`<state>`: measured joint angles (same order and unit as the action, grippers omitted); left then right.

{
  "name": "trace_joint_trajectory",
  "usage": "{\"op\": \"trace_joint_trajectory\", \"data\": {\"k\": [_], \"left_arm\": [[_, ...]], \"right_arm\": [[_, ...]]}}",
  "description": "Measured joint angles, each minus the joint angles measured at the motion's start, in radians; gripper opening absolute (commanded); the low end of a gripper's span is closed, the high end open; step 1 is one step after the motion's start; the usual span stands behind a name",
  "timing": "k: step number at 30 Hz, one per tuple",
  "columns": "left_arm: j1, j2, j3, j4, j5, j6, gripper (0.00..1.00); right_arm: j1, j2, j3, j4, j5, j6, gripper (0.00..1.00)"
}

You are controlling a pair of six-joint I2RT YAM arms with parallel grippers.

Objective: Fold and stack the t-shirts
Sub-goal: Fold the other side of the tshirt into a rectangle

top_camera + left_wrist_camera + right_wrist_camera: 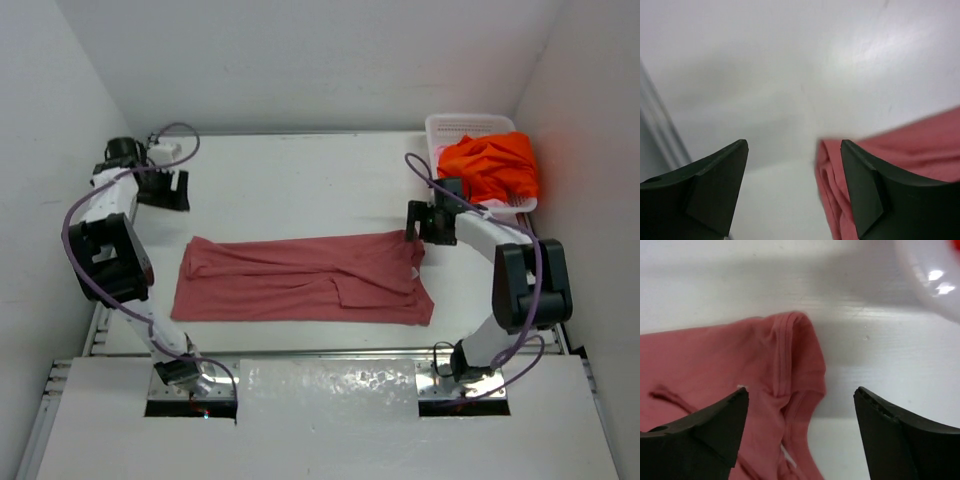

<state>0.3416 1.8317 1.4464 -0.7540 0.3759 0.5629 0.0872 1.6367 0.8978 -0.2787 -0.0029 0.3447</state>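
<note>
A dusty rose-red t-shirt [300, 280] lies flat across the middle of the table, folded into a long band. My left gripper [168, 190] hovers open up and to the left of its left end, apart from it. In the left wrist view that gripper [794, 145] holds nothing, and the shirt's end [930, 135] shows past its right finger. My right gripper [416, 224] stands open just over the shirt's upper right corner. In the right wrist view it [801, 390] is empty, with the shirt's hemmed corner [790, 360] below it. A bright orange t-shirt [490, 165] lies bunched in the basket.
The white perforated basket [465, 122] stands at the back right corner, and its rim [932, 290] shows blurred in the right wrist view. White walls close in the table on the left, back and right. Both arm bases sit at the near edge.
</note>
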Motion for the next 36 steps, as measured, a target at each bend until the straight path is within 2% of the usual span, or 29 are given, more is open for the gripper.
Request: {"op": "trace_joint_trajectory", "data": {"k": [3,5,6,7,9,10,12,13,15,18,22,29,31,36], "left_arm": [[-0.070,-0.056,0.111,0.038,0.003,-0.034,0.73],[-0.187,-0.071,0.209,0.048,0.020,-0.050,0.67],[-0.272,-0.070,0.258,0.066,0.036,-0.058,0.63],[-0.360,-0.066,0.291,0.086,0.051,-0.064,0.53],[-0.552,-0.040,0.338,0.108,0.100,-0.074,0.46],[-0.655,-0.013,0.359,0.107,0.133,-0.075,0.45],[-0.810,0.059,0.389,0.095,0.200,-0.082,0.46],[-0.882,0.110,0.405,0.090,0.237,-0.090,0.51],[-0.976,0.214,0.434,0.077,0.286,-0.109,0.55],[-1.037,0.352,0.440,0.049,0.313,-0.137,0.56],[-1.048,0.455,0.440,0.001,0.287,-0.151,0.51],[-1.050,0.466,0.435,-0.004,0.230,-0.153,0.46],[-1.052,0.462,0.416,0.003,0.225,-0.153,0.50],[-1.066,0.460,0.397,0.003,0.174,-0.154,0.52]], "right_arm": [[-0.001,-0.068,0.045,-0.088,0.002,-0.032,0.84],[-0.003,-0.138,0.055,-0.131,0.002,-0.044,0.76],[-0.005,-0.180,0.054,-0.159,0.001,-0.050,0.59],[-0.006,-0.217,0.050,-0.178,0.001,-0.056,0.48],[-0.011,-0.299,0.019,-0.194,-0.018,-0.063,0.30],[-0.015,-0.343,-0.006,-0.201,-0.047,-0.058,0.27],[-0.021,-0.406,-0.067,-0.199,-0.113,-0.042,0.33],[-0.023,-0.428,-0.101,-0.198,-0.146,-0.033,0.36],[-0.023,-0.457,-0.177,-0.194,-0.209,-0.016,0.39],[-0.021,-0.474,-0.273,-0.195,-0.270,0.013,0.40],[-0.021,-0.488,-0.340,-0.170,-0.324,0.047,0.40],[-0.021,-0.490,-0.364,-0.110,-0.363,0.068,0.39],[-0.021,-0.490,-0.374,-0.095,-0.367,0.072,0.40],[-0.021,-0.474,-0.385,-0.077,-0.368,0.075,0.40]]}}
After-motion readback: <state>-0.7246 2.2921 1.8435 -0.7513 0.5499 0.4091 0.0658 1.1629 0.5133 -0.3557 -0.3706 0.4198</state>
